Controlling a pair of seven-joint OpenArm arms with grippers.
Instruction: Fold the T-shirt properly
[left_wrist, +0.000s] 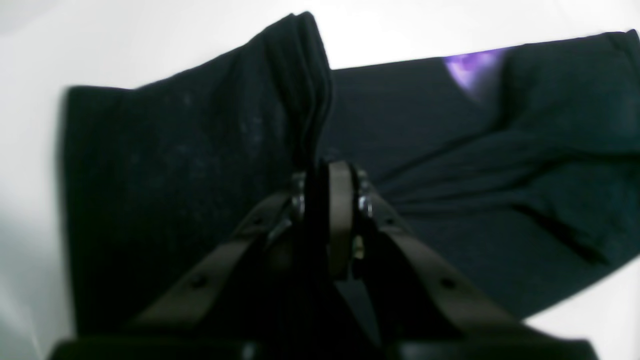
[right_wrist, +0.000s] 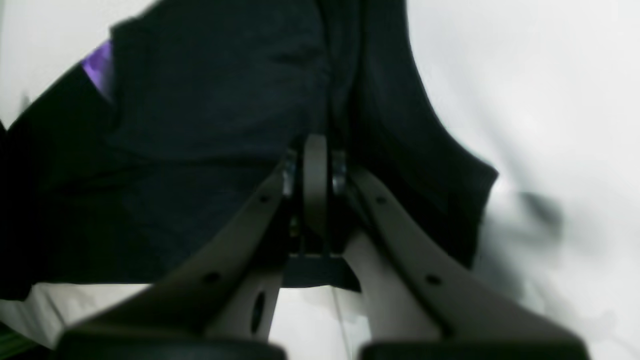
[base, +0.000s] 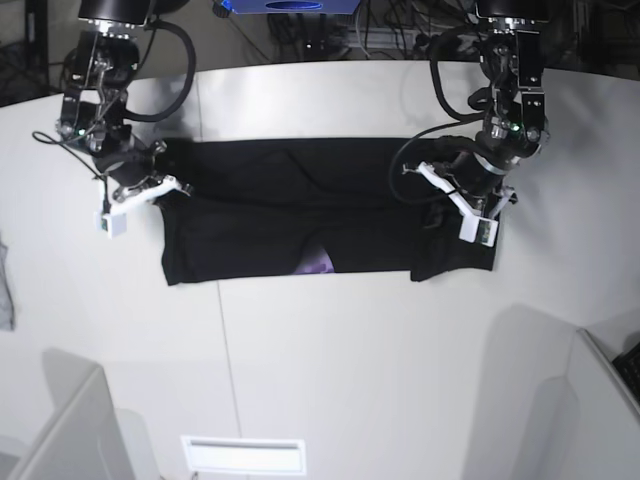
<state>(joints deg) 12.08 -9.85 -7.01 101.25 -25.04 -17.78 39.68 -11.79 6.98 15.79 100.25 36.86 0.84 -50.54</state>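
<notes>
Both claws are clamped on the black T-shirt (base: 300, 215), stretched wide across the white table (base: 330, 370) between them: left claw (left_wrist: 327, 175) pinching one bunched end, right claw (right_wrist: 315, 155) seemingly the other, purple print (base: 318, 264) peeking out.

1. The black T-shirt (base: 300, 215) lies across the white desk (base: 330, 370) as a long band running left to right.
2. A small purple patch of print (base: 319, 264) shows at the band's near edge, around the middle.
3. The right gripper (base: 150, 183) sits at the band's left end, the left gripper (base: 462, 200) at its right end; each is raised above the desk.
4. The jaws themselves are hidden behind the arms and cloth.
5. A grey cloth scrap (base: 5, 290) lies at the desk's left edge, well apart from the shirt.
</notes>
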